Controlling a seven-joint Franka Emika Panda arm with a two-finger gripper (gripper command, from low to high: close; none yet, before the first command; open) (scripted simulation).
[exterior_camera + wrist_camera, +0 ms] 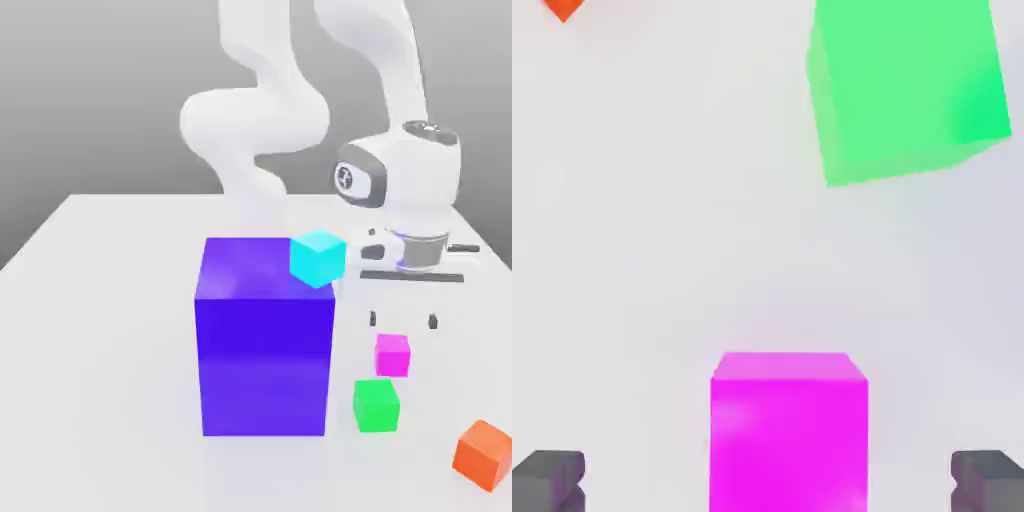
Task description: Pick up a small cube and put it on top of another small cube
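The small magenta cube [393, 354] rests on the white table, just below my gripper [402, 320]. My gripper hangs open above it, its two dark fingertips [373, 319] spread wider than the cube and clear of it. In the hand view the magenta cube [789, 430] sits between the two fingertips [548, 480], with a gap on either side. The small bright green cube [376, 404] lies on the table right beside the magenta one, nearer the front edge. It appears in the hand view as the green cube [907, 85], slightly rotated.
A big purple-blue block [265, 340] stands to the exterior view's left of the two small cubes. A cyan cube [317, 257] sits at its upper right edge. An orange cube [484, 454] lies near the front at the exterior view's right, and its corner [562, 8] shows in the hand view.
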